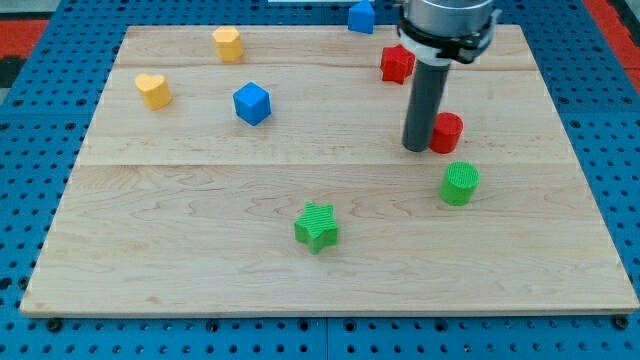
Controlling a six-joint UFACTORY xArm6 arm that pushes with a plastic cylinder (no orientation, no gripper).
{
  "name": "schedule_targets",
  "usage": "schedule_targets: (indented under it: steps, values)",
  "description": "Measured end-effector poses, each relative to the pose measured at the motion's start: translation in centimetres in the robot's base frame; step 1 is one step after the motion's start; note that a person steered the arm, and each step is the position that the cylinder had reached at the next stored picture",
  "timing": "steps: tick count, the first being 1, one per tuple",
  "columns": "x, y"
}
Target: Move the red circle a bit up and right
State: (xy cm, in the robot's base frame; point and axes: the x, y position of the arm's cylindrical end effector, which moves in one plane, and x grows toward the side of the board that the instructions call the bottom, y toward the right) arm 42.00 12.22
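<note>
The red circle [447, 132], a short red cylinder, stands on the wooden board [200, 250] right of centre. My tip [416, 148] is the lower end of the dark rod and rests against the red circle's left side, slightly toward the view's bottom of it. The rod hides part of the red circle's left edge.
A green cylinder [460, 184] stands just below the red circle. A red star-like block [397, 63] is above it. A green star [317, 226] is at lower centre. A blue cube [252, 103], two yellow blocks [153, 90] [228, 43] and a blue block [361, 16] lie toward the top.
</note>
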Motion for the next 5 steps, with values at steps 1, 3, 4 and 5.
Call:
schedule_targets:
  steps: [1,3,4,5]
  values:
    - [1.1,3.7]
    - [-1.1,8.4]
    - [-1.1,11.5]
    - [-2.9,9.6]
